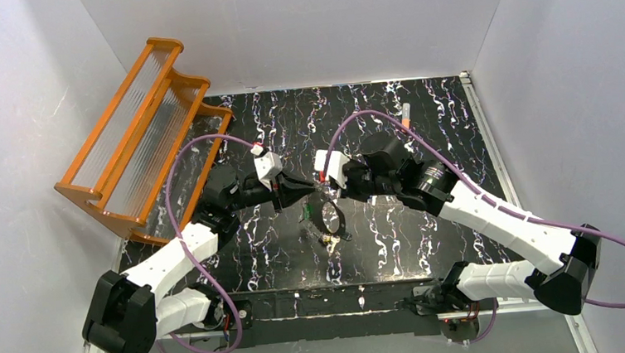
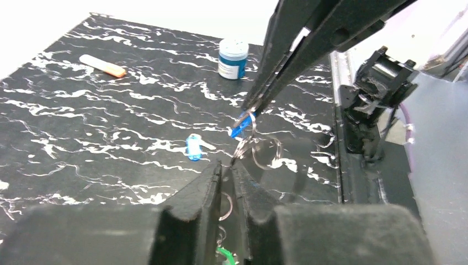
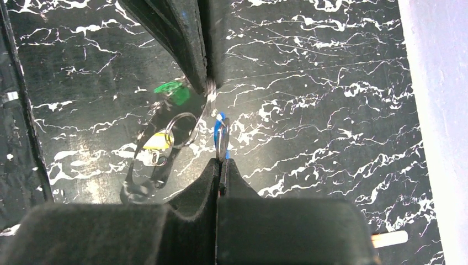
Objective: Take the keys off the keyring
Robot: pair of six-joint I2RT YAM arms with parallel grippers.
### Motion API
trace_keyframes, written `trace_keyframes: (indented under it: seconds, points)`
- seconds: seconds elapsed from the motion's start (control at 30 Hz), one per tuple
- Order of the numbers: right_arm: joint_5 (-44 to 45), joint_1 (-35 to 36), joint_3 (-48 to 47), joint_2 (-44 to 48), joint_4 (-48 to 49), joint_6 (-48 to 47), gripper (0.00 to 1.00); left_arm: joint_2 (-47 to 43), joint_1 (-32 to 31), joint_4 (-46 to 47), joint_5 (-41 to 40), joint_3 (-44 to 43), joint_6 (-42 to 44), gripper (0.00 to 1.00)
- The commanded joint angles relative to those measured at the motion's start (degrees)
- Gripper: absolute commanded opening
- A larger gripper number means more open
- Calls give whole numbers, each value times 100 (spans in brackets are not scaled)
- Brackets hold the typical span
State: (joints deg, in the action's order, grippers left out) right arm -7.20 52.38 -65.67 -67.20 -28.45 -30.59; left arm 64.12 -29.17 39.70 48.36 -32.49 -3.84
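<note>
Left pincer (image 2: pixel 226 165) was slightly open at small ring (image 2: pixel 226 205); right pincer (image 3: pixel 222 161) was clamped on blue key (image 3: pixel 219 126).

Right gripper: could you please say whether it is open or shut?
Shut: the right gripper pinches a blue key, fingers touching.

orange rack (image 1: pixel 144 134): far left, by wall | orange-white tube (image 2: pixel 102 65): lying flat | blue-white tub (image 2: pixel 233 57): upright on marbled table (image 2: pixel 83 127)
</note>
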Motion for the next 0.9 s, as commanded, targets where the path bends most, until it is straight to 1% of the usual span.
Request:
trace_keyframes:
  seconds: [0.0, 0.07, 0.13, 0.27, 0.37, 0.47, 0.57, 0.8, 0.87]
  points:
    - [91, 170, -421, 3, 29, 60, 1, -110, 78, -252, -159, -163, 298, 21]
    - [149, 245, -596, -117, -80, -48, 1, -138, 78, -968, -80, -417, 858, 32]
    - [233, 286, -718, -223, -186, -149, 1, -172, 78, -1448, -9, -579, 1168, 38]
    - [360, 351, -956, -415, -378, -312, 1, -199, 78, -2074, 151, -840, 1713, 46]
    - [512, 446, -1085, -519, -508, -378, 1, -181, 78, -2244, 385, -951, 1808, 50]
    - [649, 527, -1197, -649, -613, -418, 1, -142, 78, -2256, 544, -967, 1854, 49]
    - [690, 586, -1226, -710, -628, -451, 1, -88, 78, -2342, 666, -1007, 1952, 44]
    - [689, 648, -1286, -765, -683, -469, 1, 109, 74, -2251, 1052, -1100, 1819, 35]
    - [859, 676, -1309, -784, -703, -482, 1, 110, 78, -2230, 1115, -1112, 1785, 33]
